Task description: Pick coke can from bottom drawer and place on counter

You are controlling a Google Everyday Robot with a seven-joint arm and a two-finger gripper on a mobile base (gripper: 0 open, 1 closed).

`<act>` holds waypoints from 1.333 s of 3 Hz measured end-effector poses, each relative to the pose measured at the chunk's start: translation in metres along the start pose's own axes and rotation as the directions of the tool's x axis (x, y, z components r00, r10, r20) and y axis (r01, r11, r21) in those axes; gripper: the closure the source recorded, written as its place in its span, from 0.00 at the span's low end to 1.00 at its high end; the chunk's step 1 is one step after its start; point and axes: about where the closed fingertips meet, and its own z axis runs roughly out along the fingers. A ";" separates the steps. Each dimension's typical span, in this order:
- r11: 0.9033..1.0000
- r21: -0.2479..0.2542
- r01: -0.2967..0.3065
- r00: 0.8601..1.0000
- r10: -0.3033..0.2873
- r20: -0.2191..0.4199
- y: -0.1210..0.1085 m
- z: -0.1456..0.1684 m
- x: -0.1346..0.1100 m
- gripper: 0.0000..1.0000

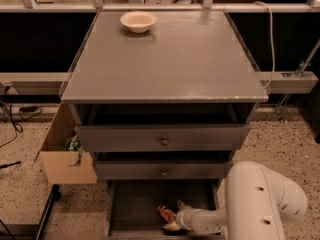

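The coke can (165, 213), a small red can, lies in the open bottom drawer (135, 204) of the grey cabinet, near its front middle. My gripper (174, 217) reaches into the drawer from the right on a white arm. One finger shows behind the can and one in front of it, so the fingers (172, 227) stand either side of the can, not yet closed on it. The counter (165, 59) is the large flat grey top of the cabinet, far above the drawer.
A cream bowl (138, 21) stands at the back left of the counter. Two knobbed drawers (162, 140) sit above the bottom drawer, pulled out a little. A cardboard box (65, 156) stands on the floor to the left. My white arm's elbow (262, 199) bulks at the lower right.
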 end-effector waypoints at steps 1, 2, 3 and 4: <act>1.000 0.000 0.000 1.000 0.000 0.000 0.000 0.000 0.000 0.47; 1.000 0.000 0.000 1.000 0.000 0.000 0.000 0.000 0.000 0.72; 1.000 0.000 0.000 1.000 0.000 0.000 0.000 0.000 0.000 0.93; 1.000 -0.008 0.009 1.000 -0.009 0.003 0.001 -0.001 -0.003 1.00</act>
